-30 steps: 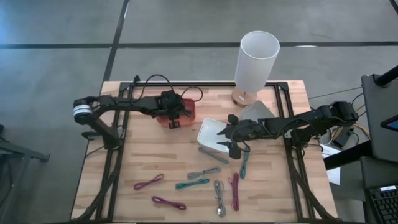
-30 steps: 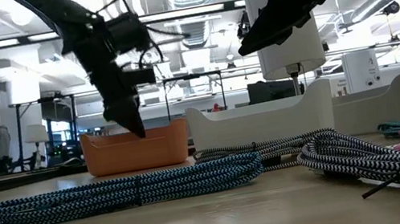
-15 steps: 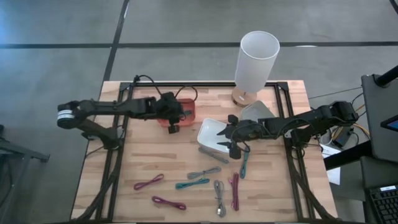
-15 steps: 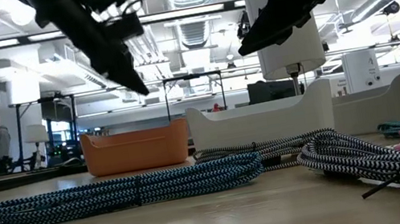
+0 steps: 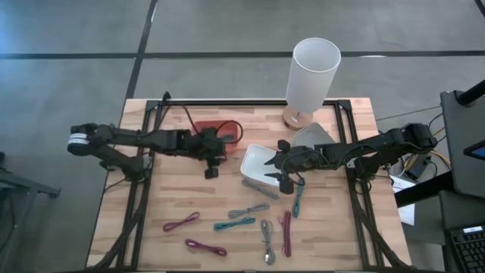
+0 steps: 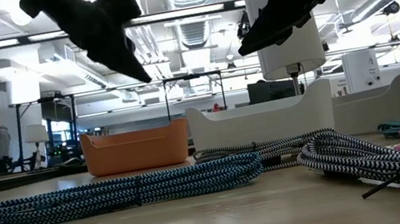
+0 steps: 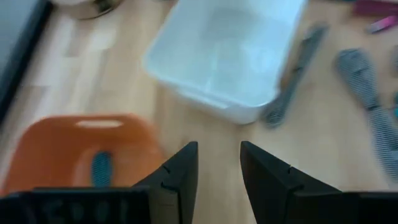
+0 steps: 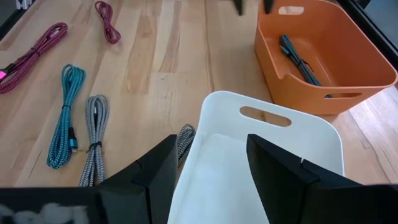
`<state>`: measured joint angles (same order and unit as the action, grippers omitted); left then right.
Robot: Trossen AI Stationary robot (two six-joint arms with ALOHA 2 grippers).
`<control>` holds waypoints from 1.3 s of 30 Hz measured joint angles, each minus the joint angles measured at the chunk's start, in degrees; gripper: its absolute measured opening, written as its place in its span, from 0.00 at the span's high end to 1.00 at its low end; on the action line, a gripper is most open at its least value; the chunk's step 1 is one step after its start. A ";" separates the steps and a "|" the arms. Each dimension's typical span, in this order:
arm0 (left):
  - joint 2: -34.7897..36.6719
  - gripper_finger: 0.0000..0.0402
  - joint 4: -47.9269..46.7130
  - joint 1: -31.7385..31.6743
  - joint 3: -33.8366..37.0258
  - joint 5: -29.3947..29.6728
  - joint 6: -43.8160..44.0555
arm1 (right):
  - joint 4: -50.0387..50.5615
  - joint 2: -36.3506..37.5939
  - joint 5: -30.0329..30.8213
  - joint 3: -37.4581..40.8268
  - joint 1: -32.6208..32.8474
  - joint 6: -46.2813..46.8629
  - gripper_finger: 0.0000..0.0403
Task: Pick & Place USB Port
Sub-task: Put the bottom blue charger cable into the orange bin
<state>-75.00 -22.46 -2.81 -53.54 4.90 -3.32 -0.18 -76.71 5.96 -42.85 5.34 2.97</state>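
Wooden counter [image 5: 189,205] seen from above: we've got the orange bin [image 5: 214,127] at the back left, the white bin [image 5: 261,163] mid-counter, and a white cylinder [image 5: 312,72] behind it. Bundled USB cables lie along the front: magenta cable [image 5: 180,221], teal cable [image 5: 233,223], grey cable [image 5: 266,231] and a few more. Left gripper [image 5: 210,171] hangs over bare counter just in front of the orange bin. Right gripper [image 5: 288,180] sits over the white bin's front edge, near a dark grey cable [image 5: 259,188].

Low view: a blue-black braided cable [image 6: 124,191] lies nearest the camera, with both bins behind it. Both arms are up off the counter. A person stands far back at the left.

Left wrist view: fingers slightly apart, nothing between them. One teal cable [image 7: 101,168] already lies in the orange bin.

Right wrist view: fingers partly open over the white bin, empty. Orange bin holds a dark teal cable.

Handling, our read: the bundles are light, soft and braided, so decent friction but floppy. We'd pinch across the tied middle of a bundle so the loops stay together; grabbing a connector end would let it unravel and dangle.
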 joint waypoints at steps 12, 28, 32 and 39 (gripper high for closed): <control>-0.17 0.69 5.04 8.38 0.22 -3.78 9.60 | -0.01 0.00 0.02 0.00 0.00 -0.01 0.53; -5.11 0.69 5.90 17.59 0.31 -3.60 19.42 | 0.00 0.00 -0.02 0.00 0.00 -0.03 0.53; -7.91 0.69 8.20 20.99 0.33 -4.44 22.97 | 0.01 0.00 -0.04 0.00 0.00 -0.20 0.53; -12.90 0.69 11.98 26.10 0.31 -4.67 27.65 | 0.02 0.00 -0.04 0.00 0.00 -0.14 0.53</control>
<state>-87.91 -10.48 23.29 -53.23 0.23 24.33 -0.16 -76.71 5.92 -42.85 5.34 2.83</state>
